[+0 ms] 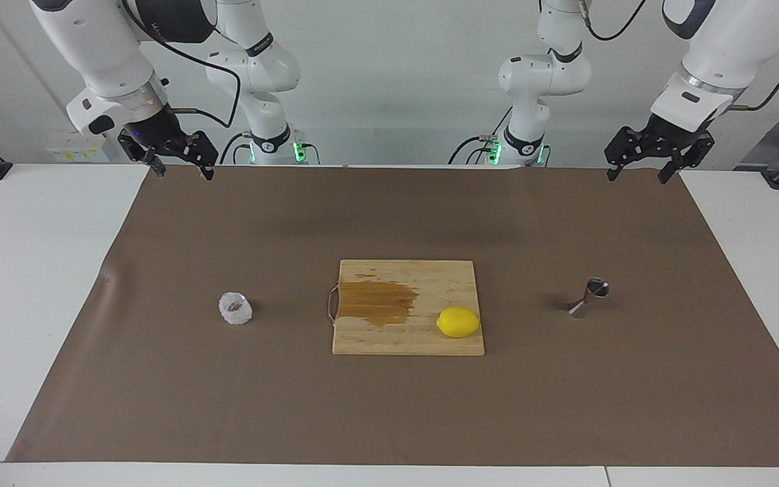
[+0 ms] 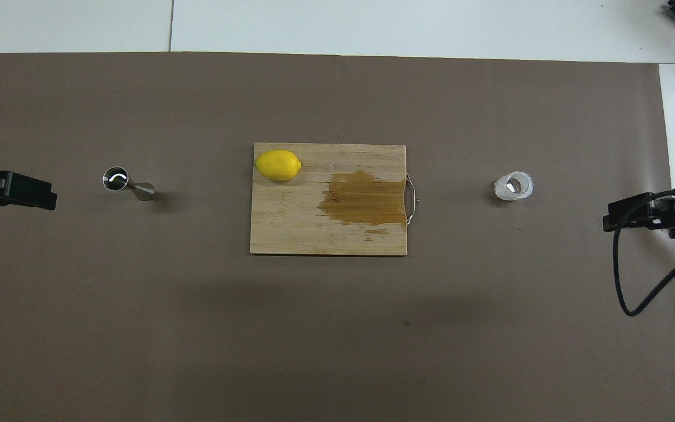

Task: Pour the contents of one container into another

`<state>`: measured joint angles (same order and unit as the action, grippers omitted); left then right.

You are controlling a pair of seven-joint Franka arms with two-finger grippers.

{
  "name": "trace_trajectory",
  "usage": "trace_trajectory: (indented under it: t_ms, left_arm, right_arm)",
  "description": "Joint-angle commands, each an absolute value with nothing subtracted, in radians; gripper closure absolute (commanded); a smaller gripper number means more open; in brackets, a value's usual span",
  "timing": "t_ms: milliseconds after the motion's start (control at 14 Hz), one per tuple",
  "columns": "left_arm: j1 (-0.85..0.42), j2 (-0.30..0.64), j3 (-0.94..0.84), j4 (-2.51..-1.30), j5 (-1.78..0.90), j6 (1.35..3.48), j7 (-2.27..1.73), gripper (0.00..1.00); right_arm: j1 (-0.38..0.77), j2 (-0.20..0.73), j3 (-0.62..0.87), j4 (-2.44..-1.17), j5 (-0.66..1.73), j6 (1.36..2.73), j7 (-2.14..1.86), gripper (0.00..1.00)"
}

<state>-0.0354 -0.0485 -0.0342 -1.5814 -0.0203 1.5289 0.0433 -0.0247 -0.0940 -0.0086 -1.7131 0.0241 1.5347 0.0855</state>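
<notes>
Both tools up, open and empty over the counter.
Left tool at its end, right tool at the other; glass cup upright toward right arm's end, steel jigger toward left arm's end, cutting board with lemon mid-counter between.

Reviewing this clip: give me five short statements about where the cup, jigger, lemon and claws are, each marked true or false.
1. The lemon lies on the cutting board. True.
2. The glass cup sits on the board. False: it stands on the brown mat, toward the right arm's end.
3. The jigger stands on the mat toward the left arm's end. True.
4. The left claw grips the jigger. False: it hangs open and empty over the mat's left end.
5. The right claw is shut on the cup. False: it is open and holds nothing.
</notes>
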Motion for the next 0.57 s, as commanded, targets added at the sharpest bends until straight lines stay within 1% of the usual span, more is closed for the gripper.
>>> trace_trajectory:
  t_ms: [0,214,499]
  left_arm:
    - [-0.049,-0.063,-0.021,-1.588,-0.023,1.525,0.067,0.00]
    - [-0.051,-0.064,-0.021,-1.589,-0.025,1.522,0.060,0.00]
    - [-0.041,-0.086,-0.020,-1.634,-0.025,1.526,0.048,0.00]
  right_arm:
    - [-0.034,-0.094,-0.005,-1.707,0.015,1.532,0.077,0.00]
    - [-0.034,-0.094,-0.005,-1.707,0.015,1.532,0.077,0.00]
    - [-0.034,-0.094,-0.005,-1.707,0.015,1.532,0.077,0.00]
